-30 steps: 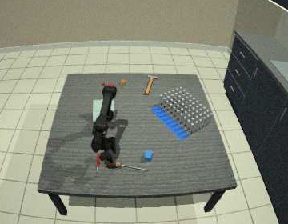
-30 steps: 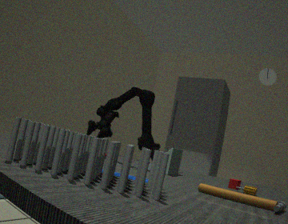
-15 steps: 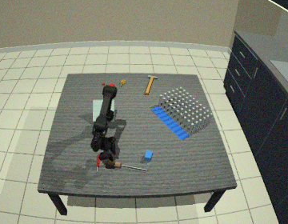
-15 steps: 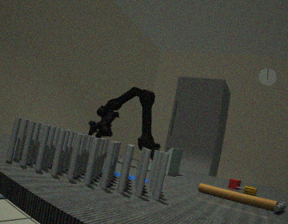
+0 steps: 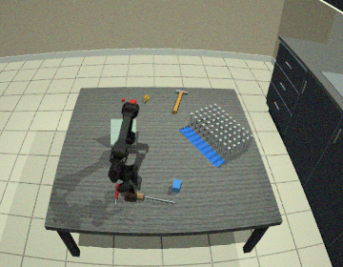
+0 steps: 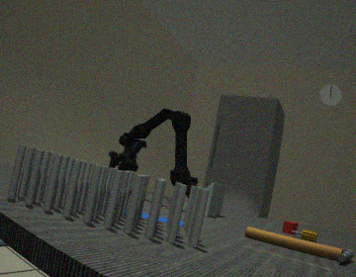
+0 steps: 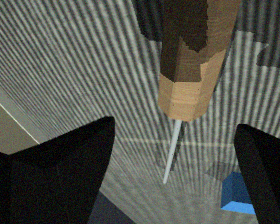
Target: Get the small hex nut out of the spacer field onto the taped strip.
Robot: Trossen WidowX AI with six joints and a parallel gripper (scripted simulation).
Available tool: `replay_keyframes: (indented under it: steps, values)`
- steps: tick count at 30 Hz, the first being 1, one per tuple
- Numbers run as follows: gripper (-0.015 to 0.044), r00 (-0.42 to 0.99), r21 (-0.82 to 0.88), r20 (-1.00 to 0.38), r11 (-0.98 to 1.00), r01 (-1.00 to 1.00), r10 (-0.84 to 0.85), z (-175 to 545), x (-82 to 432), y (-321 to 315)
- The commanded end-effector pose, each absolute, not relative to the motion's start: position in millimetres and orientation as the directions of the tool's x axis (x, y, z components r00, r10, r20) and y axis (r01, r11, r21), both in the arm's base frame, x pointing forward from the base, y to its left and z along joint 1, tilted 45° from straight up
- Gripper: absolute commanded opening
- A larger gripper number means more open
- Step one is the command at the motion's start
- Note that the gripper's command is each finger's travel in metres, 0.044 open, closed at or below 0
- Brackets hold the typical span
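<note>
My gripper (image 5: 128, 189) (image 7: 175, 129) is open over the front left of the table, its fingers apart on either side of the screwdriver's line. The screwdriver (image 5: 139, 196) (image 7: 185, 95) has a wooden handle and a thin metal shaft. It lies on the table under the gripper, its shaft pointing right in the top view. The metal spacers (image 5: 214, 129) (image 6: 117, 198) stand in rows at the right. The blue taped strip (image 5: 202, 146) (image 6: 161, 220) lies in front of them. The hex nut cannot be made out in any view.
A red-handled tool (image 5: 117, 191) lies just left of the screwdriver. A blue block (image 5: 176, 185) (image 7: 238, 192) is to its right. A hammer (image 5: 178, 102) (image 6: 295, 242) lies at the back, with a red block (image 5: 132, 101) (image 6: 290, 227) and a yellow item (image 5: 146, 97) (image 6: 309, 235) nearby.
</note>
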State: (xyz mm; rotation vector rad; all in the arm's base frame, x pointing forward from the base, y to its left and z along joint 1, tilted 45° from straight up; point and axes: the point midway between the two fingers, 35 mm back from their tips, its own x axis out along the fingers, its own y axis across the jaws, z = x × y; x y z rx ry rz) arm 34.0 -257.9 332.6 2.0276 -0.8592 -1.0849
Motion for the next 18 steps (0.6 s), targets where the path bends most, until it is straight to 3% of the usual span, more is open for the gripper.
replay_keyframes:
  steps: [1,18]
  values:
    - [0.028,0.434,0.794,-0.43,-0.561,-0.237,-0.792,326.3,33.5,-263.3]
    - [0.028,0.434,0.794,-0.43,-0.56,-0.237,-0.792,307.2,32.9,-283.8]
